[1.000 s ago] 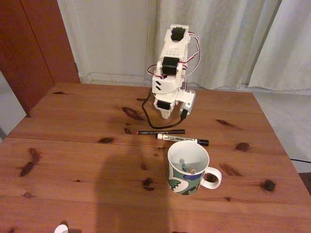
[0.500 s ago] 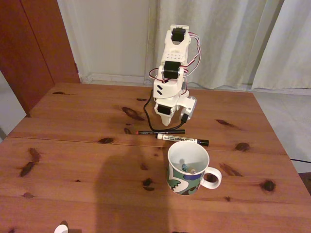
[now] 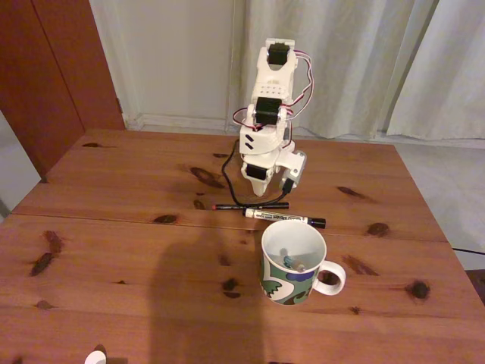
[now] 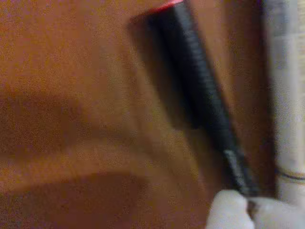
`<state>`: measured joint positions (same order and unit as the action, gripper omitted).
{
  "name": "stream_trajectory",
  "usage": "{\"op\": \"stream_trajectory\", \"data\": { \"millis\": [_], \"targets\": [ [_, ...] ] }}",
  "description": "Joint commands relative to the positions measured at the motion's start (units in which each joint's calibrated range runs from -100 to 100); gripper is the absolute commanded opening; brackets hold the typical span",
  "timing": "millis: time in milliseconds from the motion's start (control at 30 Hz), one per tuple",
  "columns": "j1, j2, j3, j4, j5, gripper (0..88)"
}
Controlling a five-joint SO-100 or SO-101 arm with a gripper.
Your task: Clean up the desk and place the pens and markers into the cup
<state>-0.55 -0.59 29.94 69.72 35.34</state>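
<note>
Two sticks are left out on the desk (image 3: 114,250), and none sit inside the cup (image 3: 292,262) yet, so you're still at the start by my read. In the fixed view the thin black pen (image 3: 250,205) with the red tip lies left-to-right just beyond the white marker (image 3: 284,218), and both lie just on the far side of the cup. The cup stands near the middle of the table, with its handle pointing right.

Your gripper (image 3: 261,193) is hanging tip-down right over the black pen, close to its middle, still a little above it. The jaws are shut; the fixed view shows just one white wedge there, and the wrist view is a blurry close-up. In that wrist view the black pen (image 4: 200,100) runs diagonally with its red end at the top, the white marker (image 4: 286,95) sits along the right edge, and a bit of white fingertip (image 4: 228,212) pokes in at the bottom right, right at the pen's barrel.

So you look to be in the reach-and-grasp step for the black pen. Next you'd want the fingers straddling the barrel rather than sitting on top of it, then a firm close. The white marker is just beside it, so watch you don't nudge it or pinch both.
</note>
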Motion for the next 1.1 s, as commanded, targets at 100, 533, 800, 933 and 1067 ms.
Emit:
{"op": "stream_trajectory", "data": {
  "millis": [100,533,800,933,1067],
  "targets": [
    [0.2,-0.9,1.3,-0.6,-0.2,1.9],
    [0.2,-0.4,1.0,-4.0,-0.3,16.7],
    [0.1,0.7,2.2,-10.2,-1.2,16.7],
    [0.1,1.4,2.3,-10.2,-1.2,16.7],
    [0.0,0.7,4.2,-10.1,-1.0,16.7]
  ]
}}
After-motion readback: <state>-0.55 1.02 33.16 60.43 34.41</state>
